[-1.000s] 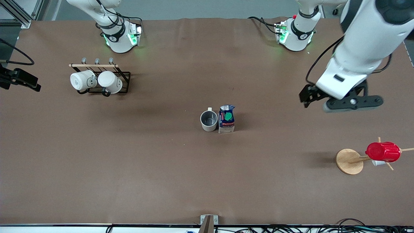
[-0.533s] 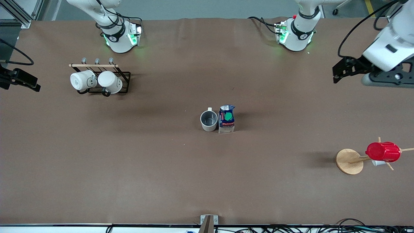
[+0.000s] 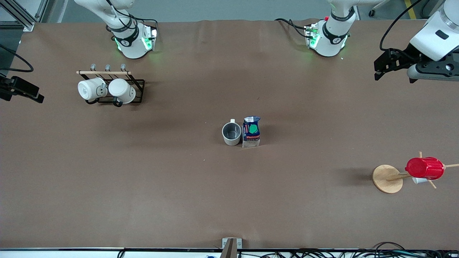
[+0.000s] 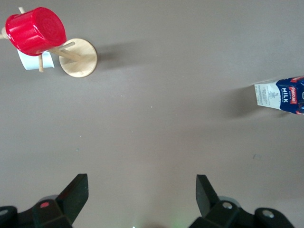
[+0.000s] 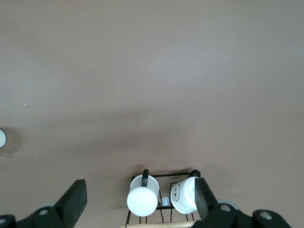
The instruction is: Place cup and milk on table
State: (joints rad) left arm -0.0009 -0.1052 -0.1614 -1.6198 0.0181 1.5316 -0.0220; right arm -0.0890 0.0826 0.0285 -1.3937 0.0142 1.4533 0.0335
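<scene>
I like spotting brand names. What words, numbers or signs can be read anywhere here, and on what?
"MILK", white on blue, on the milk in the left wrist view.
"1L" below it on the same carton, small and only just legible.
A red brand band on the carton: too blurred to read.
The cup shows no readable lettering.
Nothing else carries legible text.

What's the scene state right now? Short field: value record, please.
cup: cup upright on the table, mid-table
milk: milk upright beside the cup, toward the left arm's end
left hand: left hand open, holding nothing, over the table at the left arm's end
right hand: right hand open, holding nothing, above the rack with two white mugs
other: red cup on a wooden stand
task: both items already on the table
</scene>
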